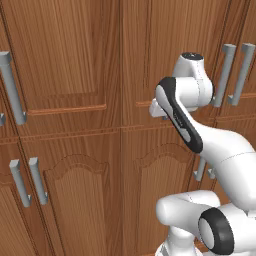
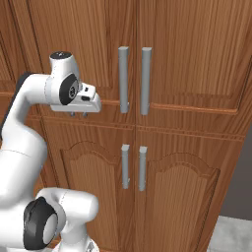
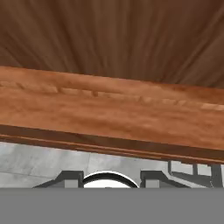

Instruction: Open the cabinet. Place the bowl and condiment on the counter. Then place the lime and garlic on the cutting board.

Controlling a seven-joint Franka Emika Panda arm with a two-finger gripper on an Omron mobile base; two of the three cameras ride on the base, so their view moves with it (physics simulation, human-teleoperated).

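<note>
The cabinet [image 2: 192, 54] fills the background of both base views, its doors shut. In the right base view a pair of long upper handles [image 2: 134, 81] stands side by side at centre, and directly below them sits a shorter pair of lower handles [image 2: 134, 167] on the lower doors [image 2: 172, 197]. The gripper [image 2: 78, 114] hangs at centre left of that view, left of the upper handles and apart from them, in front of the ledge between upper and lower doors. In the left base view the arm [image 1: 210, 145] rises from the lower right, with another handle [image 1: 12, 87] at the far left edge. At the lower right corner of the right base view lies a patch of floor [image 2: 231, 236].
</note>
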